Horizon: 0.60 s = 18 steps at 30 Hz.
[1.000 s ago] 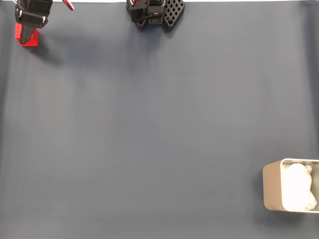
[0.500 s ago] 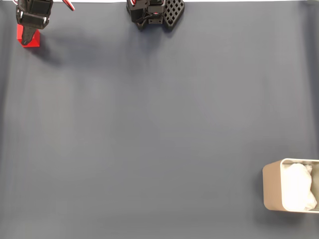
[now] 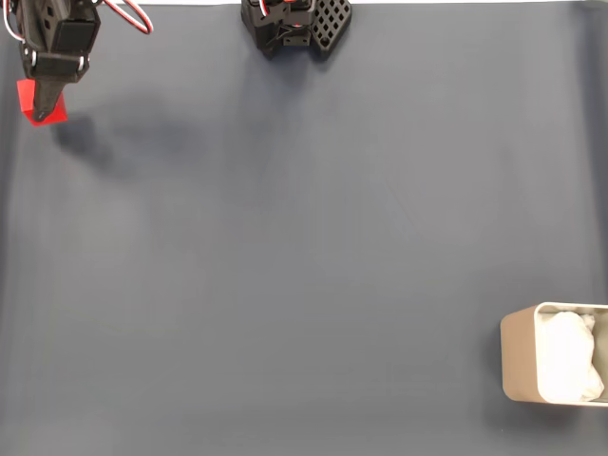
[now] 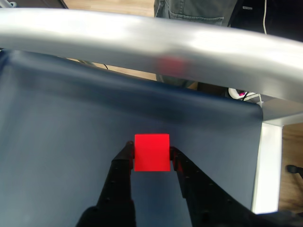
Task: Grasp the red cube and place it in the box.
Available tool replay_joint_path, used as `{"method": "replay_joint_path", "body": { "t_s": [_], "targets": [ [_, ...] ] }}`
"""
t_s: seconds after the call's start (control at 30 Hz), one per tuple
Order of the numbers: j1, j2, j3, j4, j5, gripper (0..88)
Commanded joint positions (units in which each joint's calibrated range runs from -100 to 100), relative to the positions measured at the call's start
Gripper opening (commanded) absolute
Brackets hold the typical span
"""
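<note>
Grasp stage judged complete. In the wrist view the gripper (image 4: 151,158) has its jaws closed narrow on the red cube (image 4: 152,152), one black finger against each side face. In the fixed view the red cube (image 3: 40,104) sits at about ten o'clock, far corner of the dark blue counter (image 3: 304,247), with a separate shadow beside it, suggesting it is lifted clear. The box (image 3: 551,366), with white padding (image 3: 572,356) inside, stands at about four o'clock, well apart. Remaining: carry across the counter, then release over the box.
</note>
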Motion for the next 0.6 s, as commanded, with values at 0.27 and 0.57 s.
{"method": "replay_joint_path", "body": {
  "t_s": [0.27, 0.57],
  "targets": [
    [-13.13, -2.35, -13.31, 4.88, 2.49, 10.7],
    [-23.07, -1.83, -16.42, 4.88, 4.49, 10.6]
  ]
}}
